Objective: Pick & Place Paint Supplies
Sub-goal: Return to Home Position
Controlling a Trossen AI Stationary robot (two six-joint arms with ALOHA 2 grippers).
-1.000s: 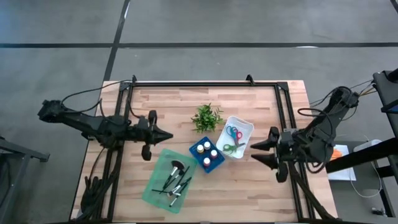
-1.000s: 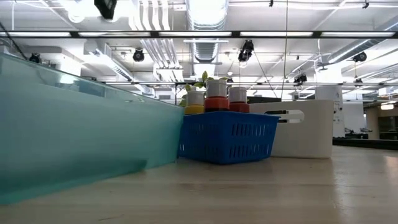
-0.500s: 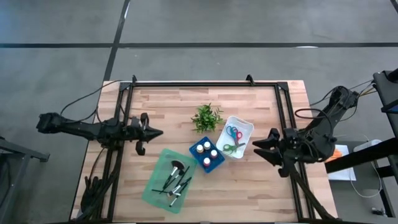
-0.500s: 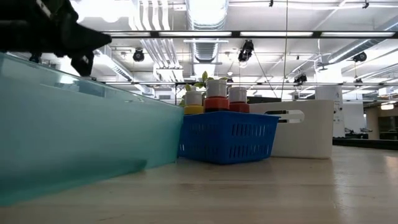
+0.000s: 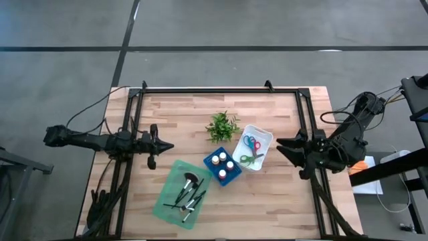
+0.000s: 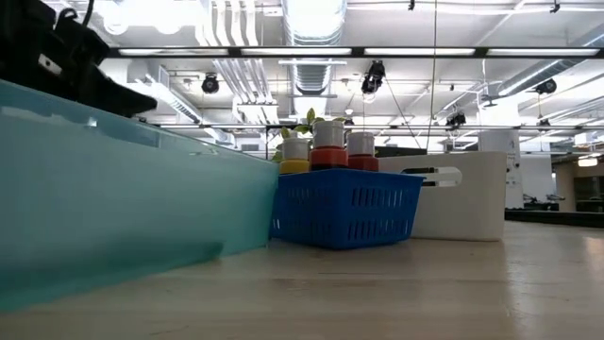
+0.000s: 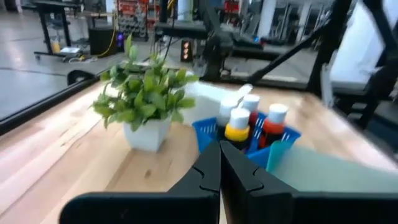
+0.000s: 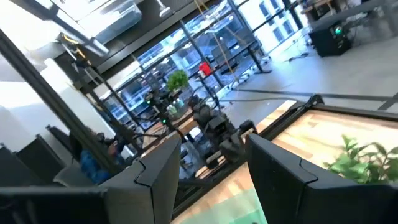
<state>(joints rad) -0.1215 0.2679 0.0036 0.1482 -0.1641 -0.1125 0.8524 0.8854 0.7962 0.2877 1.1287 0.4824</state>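
Seen from above, the thin dark brushes (image 5: 186, 193) lie in a green tray (image 5: 170, 209). The paint bottles (image 5: 222, 165) stand in a blue basket (image 5: 233, 177), and the scissors (image 5: 251, 145) lie in a white tray (image 5: 265, 136). My left gripper (image 5: 169, 144) hovers shut over the table's left part, left of the trays, pointing toward the bottles (image 7: 249, 120); its own view shows it shut (image 7: 219, 160). My right gripper (image 5: 279, 144) hovers open just right of the white tray, its fingers apart (image 8: 214, 149).
A small leafy plant (image 5: 222, 126) in a white pot (image 7: 147, 135) stands beyond the basket. From table height the green tray's wall (image 6: 123, 198), the blue basket (image 6: 344, 208) and the white tray (image 6: 462, 194) stand in a row. A black frame (image 5: 221, 90) rims the table.
My left arm has drawn back toward the table's left edge, turned about its long axis and sunk into the low view's upper left. My right arm has drawn back toward the right edge and shifted toward the far edge. The supplies have stayed in place.
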